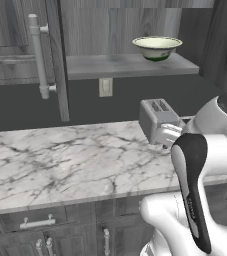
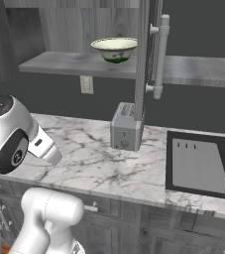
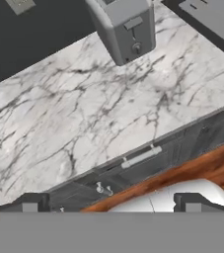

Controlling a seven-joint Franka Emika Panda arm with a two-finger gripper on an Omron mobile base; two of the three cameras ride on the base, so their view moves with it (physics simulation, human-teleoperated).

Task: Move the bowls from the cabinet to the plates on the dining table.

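a single bowl (image 1: 157,48) sits upright on the lower shelf of the cabinet (image 1: 130,65), pale cream-green inside with a dark green foot. in the right base view the same bowl (image 2: 114,49) rests near the front edge of the shelf, just left of the open cabinet door (image 2: 143,59), which stands edge-on with its long silver bar handle (image 2: 161,54) facing right. in the left base view another open door (image 1: 55,55) hangs at the left with its own silver handle (image 1: 37,55).

below the shelf a marble counter (image 1: 60,160) runs across the scene. a grey toaster (image 1: 157,120) stands on it, below and a little to the side of the bowl, well apart from it. an outlet plate (image 1: 105,87) is on the dark wall between shelf and counter. a dark sink (image 2: 198,166) is set into the counter at the right.

the white arm is folded low in front of the counter. in the hand view the gripper (image 3: 111,202) looks down at the counter edge and toaster (image 3: 123,27); its two dark fingertips (image 3: 29,202) are spread wide apart with nothing between them, far below the bowl.
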